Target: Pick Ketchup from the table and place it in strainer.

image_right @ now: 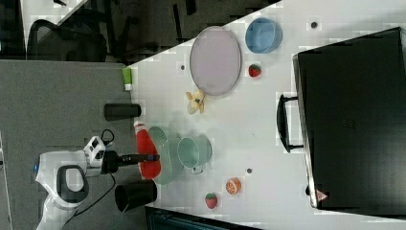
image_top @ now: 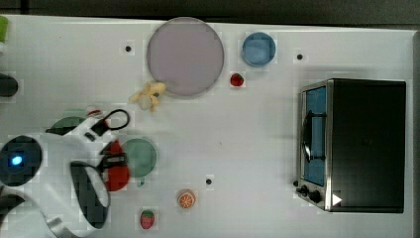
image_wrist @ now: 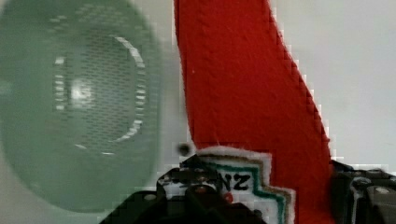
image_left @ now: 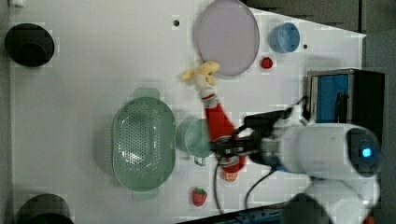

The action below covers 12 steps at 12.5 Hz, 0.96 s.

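Fingers (image_left: 229, 147) clamped around ketchup (image_left: 217, 122), raised beside strainer (image_left: 143, 143) rim, open table (image_left: 84, 93) beyond

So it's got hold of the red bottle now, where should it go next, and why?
Probably carry it sideways, toward the left view's left, until it is over the strainer. The end effector grips the ketchup close beside the strainer, which has nothing in it.
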Each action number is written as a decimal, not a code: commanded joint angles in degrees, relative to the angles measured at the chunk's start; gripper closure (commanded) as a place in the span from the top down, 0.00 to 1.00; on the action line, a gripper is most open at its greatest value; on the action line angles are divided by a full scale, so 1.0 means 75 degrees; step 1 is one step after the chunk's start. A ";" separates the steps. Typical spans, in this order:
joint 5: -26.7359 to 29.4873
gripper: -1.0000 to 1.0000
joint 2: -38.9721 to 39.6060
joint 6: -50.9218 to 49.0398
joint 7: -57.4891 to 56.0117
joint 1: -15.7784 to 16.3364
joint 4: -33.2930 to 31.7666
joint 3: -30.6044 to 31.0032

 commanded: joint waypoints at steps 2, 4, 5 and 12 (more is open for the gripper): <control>0.0036 0.60 0.0674 0.1087 0.1986 0.0114 0.0326 0.0694; 0.0012 0.60 0.1208 0.1534 0.2709 0.0218 0.0328 0.0968; -0.0002 0.60 0.1458 0.1758 0.2867 0.0305 0.0324 0.1024; -0.0581 0.83 0.2849 0.2968 0.3317 0.0658 0.0296 0.0806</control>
